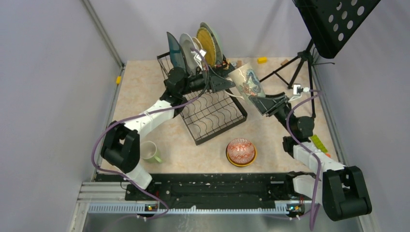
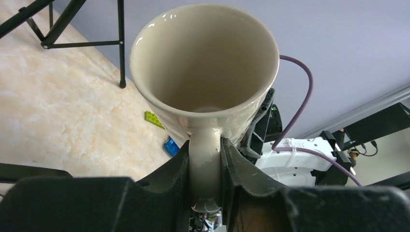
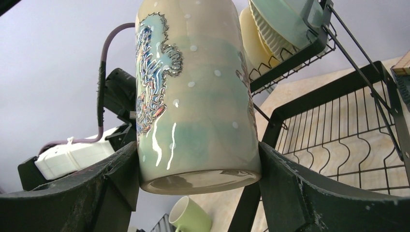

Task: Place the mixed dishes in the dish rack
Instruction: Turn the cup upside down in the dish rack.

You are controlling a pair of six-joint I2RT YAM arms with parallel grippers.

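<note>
Cream ceramic with a teal glazed pattern, the tall mug (image 1: 246, 81) hung tilted in the air between your two arms, just beside the right side of the black wire dish rack (image 1: 212, 116). Your left gripper (image 2: 205, 154) pinched its handle from both sides. Your right gripper (image 3: 199, 164) straddled the body near the base, both fingers pressed against the glaze. Round plates (image 1: 193, 48) stood in the rack's raised section. On the pale marbled table (image 1: 159, 92) sat a light-green mug (image 1: 151, 152) and a red-patterned bowl (image 1: 241, 151) nested in a yellow-orange one. Lavender walls (image 1: 48, 72) closed the cell, with a black music stand (image 1: 333, 19) at right.
</note>
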